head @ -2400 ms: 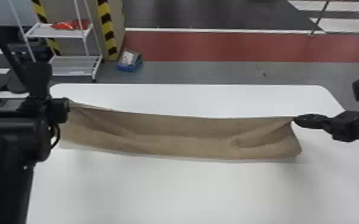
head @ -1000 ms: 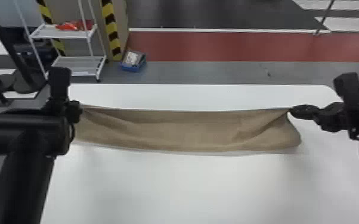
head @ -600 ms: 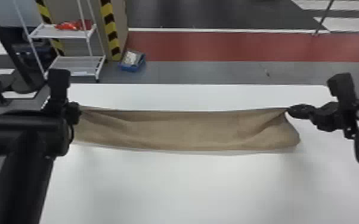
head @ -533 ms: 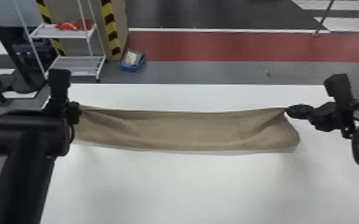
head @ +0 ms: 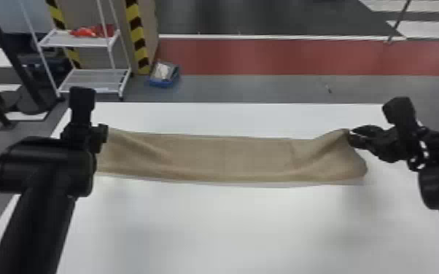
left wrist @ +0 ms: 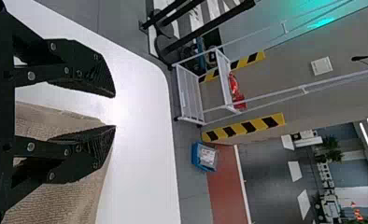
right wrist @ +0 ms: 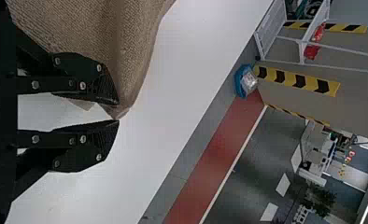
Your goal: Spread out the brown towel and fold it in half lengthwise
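Note:
Across the white table the brown towel [head: 222, 158] lies as a long narrow strip, with creases toward both ends. My left gripper [head: 105, 134] is at its far left corner. In the left wrist view my left gripper [left wrist: 114, 111] has its fingers apart, with the towel [left wrist: 56, 200] behind the lower finger. At the far right corner, which is bunched and rises a little, is my right gripper [head: 350, 137]. The right wrist view shows my right gripper [right wrist: 118, 112] with a gap between its fingers and the tip of the towel [right wrist: 130, 51] beside that gap.
The white table [head: 237, 229] extends in front of the towel, with a narrower strip behind it. Beyond its far edge stand a white shelf rack [head: 94, 78] and a blue box [head: 164, 74] on the floor.
Both grippers have come slightly inward, the left toward the right and the right toward the left. The towel's far right corner is more bunched, and its far edge dips beside it.

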